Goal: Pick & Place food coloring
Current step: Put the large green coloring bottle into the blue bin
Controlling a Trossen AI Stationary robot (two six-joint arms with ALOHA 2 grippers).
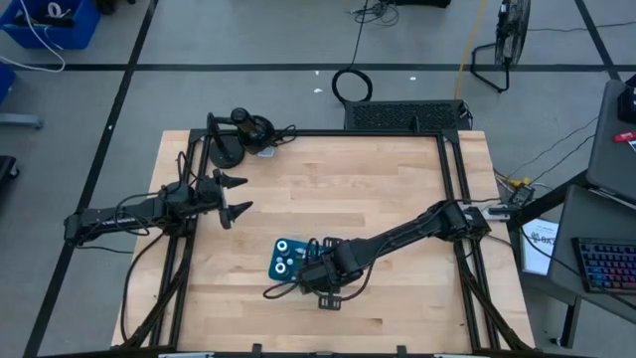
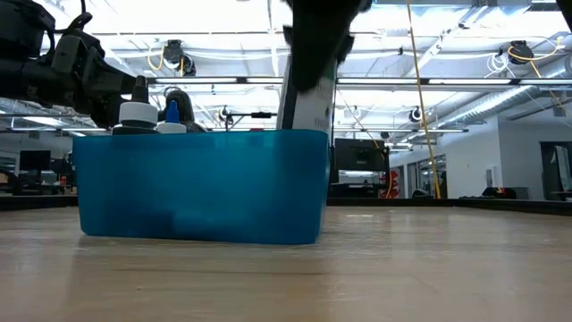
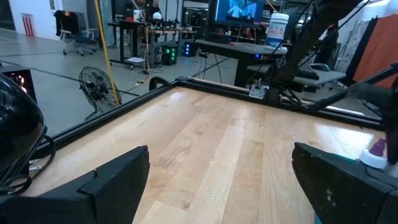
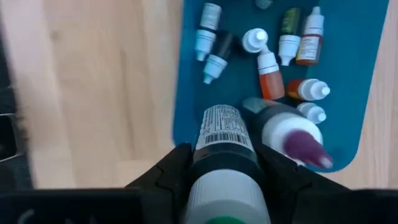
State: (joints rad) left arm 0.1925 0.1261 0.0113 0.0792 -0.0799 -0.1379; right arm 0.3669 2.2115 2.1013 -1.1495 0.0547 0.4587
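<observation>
Food coloring bottle (image 4: 225, 155), white-capped with a barcode label, is sitting pinched between the right gripper's (image 4: 221, 171) fingers (image 4: 166, 174) over the teal tray (image 1: 278, 267). Small dropper bottles (image 4: 268, 73) are lying scattered inside the tray. Left gripper (image 1: 235, 195) is hovering well apart over the surface (image 1: 328, 189), fingers spread wide, holding nothing.

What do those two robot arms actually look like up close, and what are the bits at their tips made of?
Both are slim black jointed arms with black cables trailing along them. The left end effector ends in two pointed, wedge-shaped dark fingers, matte and unmarked. The right end effector has the same dark angular fingers. No coloured markings or labels show on either arm.
</observation>
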